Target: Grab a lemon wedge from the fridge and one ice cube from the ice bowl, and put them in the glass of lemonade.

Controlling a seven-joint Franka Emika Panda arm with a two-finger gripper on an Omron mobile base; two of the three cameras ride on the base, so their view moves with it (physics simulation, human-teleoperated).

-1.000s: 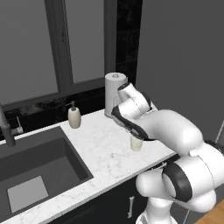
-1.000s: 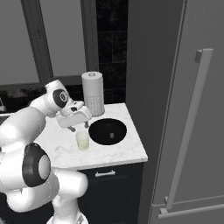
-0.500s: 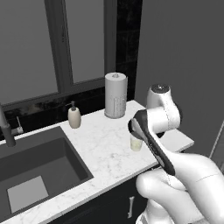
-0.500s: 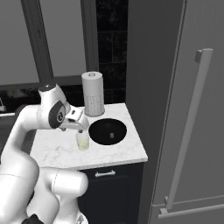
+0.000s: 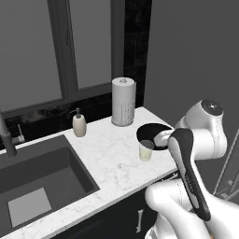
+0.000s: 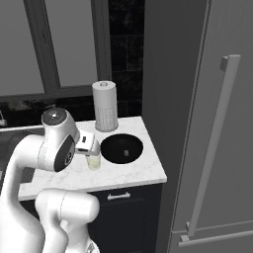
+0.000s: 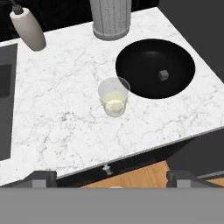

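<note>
Since a second ago your arm has pulled back from over the counter: the hand that hung right above the glass of lemonade (image 7: 113,97) now sits nearer you and higher, looking down on the whole counter. The gripper (image 7: 111,178) is spread wide and carries nothing; its two tips show at the near edge of the hand view with only counter front and floor between them.

The glass stands on the marble counter (image 7: 65,109), just left of the ice bowl (image 7: 175,89) and apart from it. A pale lump floats in the lemonade; you cannot tell from here whether it is ice or lemon. One ice cube (image 7: 163,75) lies in the bowl, a little right of centre. The paper-towel roll (image 5: 123,101) stands at the far side and the soap dispenser (image 5: 79,123) to the far left. The fridge (image 6: 217,123) is on the right with its door shut.

If ice is your next pick, come straight down over the cube with the jaws wide and clear of the bowl's rim. Close gently, as the cube is small and may slip. Lift clear before you cross to the glass, so you don't knock it.
</note>
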